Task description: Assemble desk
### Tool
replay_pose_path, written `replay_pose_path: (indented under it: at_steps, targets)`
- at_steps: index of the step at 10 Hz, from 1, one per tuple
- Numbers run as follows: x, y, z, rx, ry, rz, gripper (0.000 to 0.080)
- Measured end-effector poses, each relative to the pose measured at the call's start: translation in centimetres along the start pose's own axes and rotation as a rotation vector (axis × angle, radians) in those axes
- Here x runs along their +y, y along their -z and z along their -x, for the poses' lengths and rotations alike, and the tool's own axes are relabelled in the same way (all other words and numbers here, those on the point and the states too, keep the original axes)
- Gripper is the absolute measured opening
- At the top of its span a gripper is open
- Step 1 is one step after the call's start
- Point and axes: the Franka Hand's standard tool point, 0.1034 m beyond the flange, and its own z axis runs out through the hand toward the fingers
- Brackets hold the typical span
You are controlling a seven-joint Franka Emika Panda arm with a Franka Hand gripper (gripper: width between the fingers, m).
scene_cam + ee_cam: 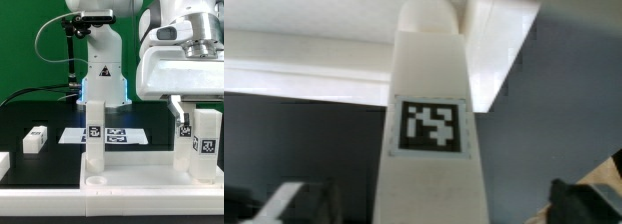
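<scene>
The white desk panel lies at the front of the exterior view. One tagged white leg stands upright at its left part. At the exterior view's right, another tagged leg stands upright, with a further tagged post right beside it. My gripper hangs over these right legs. In the wrist view the leg fills the middle and runs between my fingers. Dark gaps show on both sides of the leg, so my gripper is open around it and not touching it.
A loose white leg lies on the black table at the exterior view's left, and another white piece at the left edge. The marker board lies behind the standing leg. The robot base stands at the back.
</scene>
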Motion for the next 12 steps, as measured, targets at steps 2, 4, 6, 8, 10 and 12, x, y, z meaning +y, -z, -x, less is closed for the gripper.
replay_pose_path:
  at_steps: [2,4,6,8,10,12]
  targets:
    - [0.0,0.0,0.0,0.000,0.001,0.000,0.0643]
    - [0.0,0.0,0.0,0.000,0.002,0.000,0.0648]
    - [0.0,0.0,0.0,0.000,0.003,0.000,0.0649]
    - [0.6,1.0,-1.0,-0.028,0.020,0.000,0.0649]
    - [0.5,1.5,-1.7,-0.026,0.018,-0.003,0.0649]
    - [0.5,1.3,-1.5,-0.029,0.018,-0.003,0.0649]
